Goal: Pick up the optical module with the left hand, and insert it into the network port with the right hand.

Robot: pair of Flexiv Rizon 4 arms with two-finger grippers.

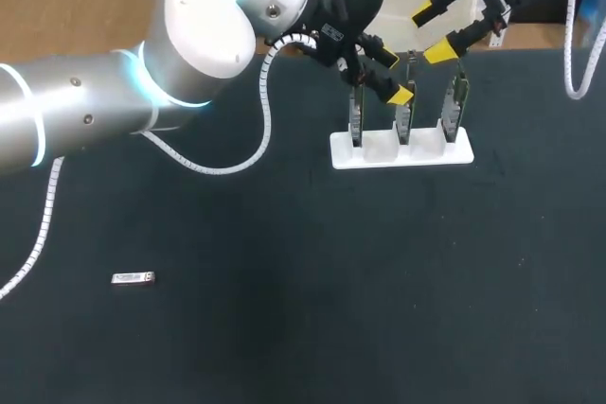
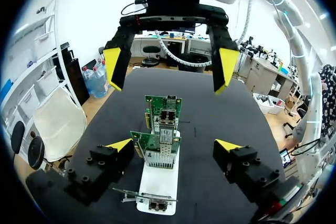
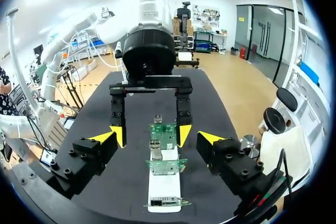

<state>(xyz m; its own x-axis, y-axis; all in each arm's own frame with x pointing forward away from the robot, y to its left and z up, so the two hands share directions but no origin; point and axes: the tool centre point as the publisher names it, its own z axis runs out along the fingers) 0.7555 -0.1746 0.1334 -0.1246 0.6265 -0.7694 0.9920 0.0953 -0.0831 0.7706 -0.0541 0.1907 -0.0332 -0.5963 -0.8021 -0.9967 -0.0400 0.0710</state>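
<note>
Across the rack (image 1: 401,151), left gripper (image 1: 388,71) and right gripper (image 1: 433,33) face off, fingers wide and empty. Far from my fingers lies the module (image 1: 133,278), so I judge pickup unstarted.

Small silver optical module (image 1: 133,278) lying flat — network-port cards (image 1: 457,109) upright in white holder (image 1: 398,156)

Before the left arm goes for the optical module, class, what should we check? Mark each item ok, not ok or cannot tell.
1. Left gripper open, empty: ok.
2. Right gripper open, empty: ok.
3. Optical module lying free on the table: ok.
4. Left gripper close to the module: not ok; it hangs over the white stand.
5. Network cards upright in the stand: ok.
6. Network port unblocked: cannot tell.
</note>
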